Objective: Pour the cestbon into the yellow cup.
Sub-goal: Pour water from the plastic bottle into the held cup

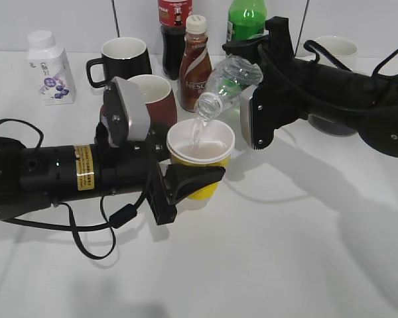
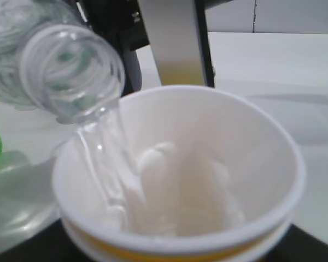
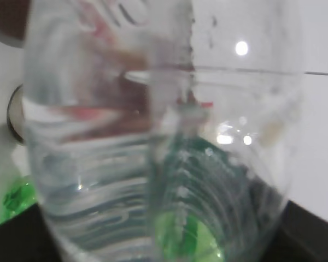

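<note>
The cestbon, a clear ribbed bottle, is tilted mouth-down to the left. Water streams from its mouth into the yellow cup. My right gripper is shut on the cestbon's body; the bottle fills the right wrist view. My left gripper is shut on the yellow cup and holds it upright. In the left wrist view the bottle mouth hangs over the cup's left rim, and water pools inside the cup.
Behind the cup stand a dark red mug, a black mug, a brown Nescafe bottle, a cola bottle, a green soda bottle, a white mug. A white milk bottle stands back left.
</note>
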